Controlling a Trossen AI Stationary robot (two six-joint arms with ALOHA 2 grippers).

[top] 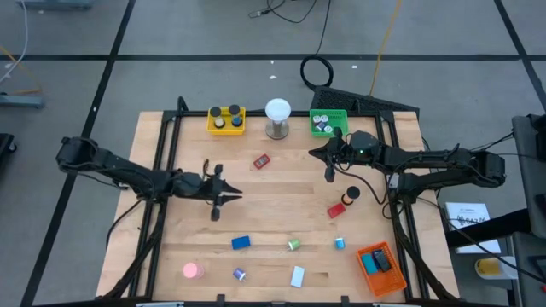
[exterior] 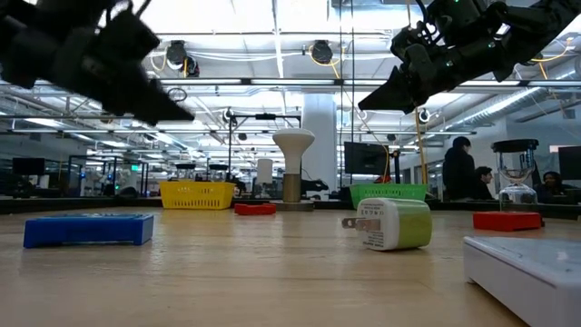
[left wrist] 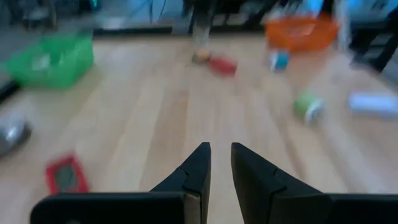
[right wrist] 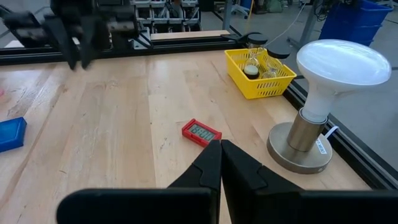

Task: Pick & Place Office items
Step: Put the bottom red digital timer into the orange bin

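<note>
Small office items lie spread over the wooden table: a red clock-like block, a red block beside a black cap, a blue block, a green and white plug-in charger, a blue roll, a pink disc and a white block. My left gripper hovers left of centre, a narrow gap between its fingers and nothing in it. My right gripper hangs shut and empty at the far right, pointing toward the red clock-like block.
A yellow tray, a lamp with a white bulb on a metal stand and a green tray line the far edge. An orange tray holding items sits at the near right corner. Bare wood lies between the two grippers.
</note>
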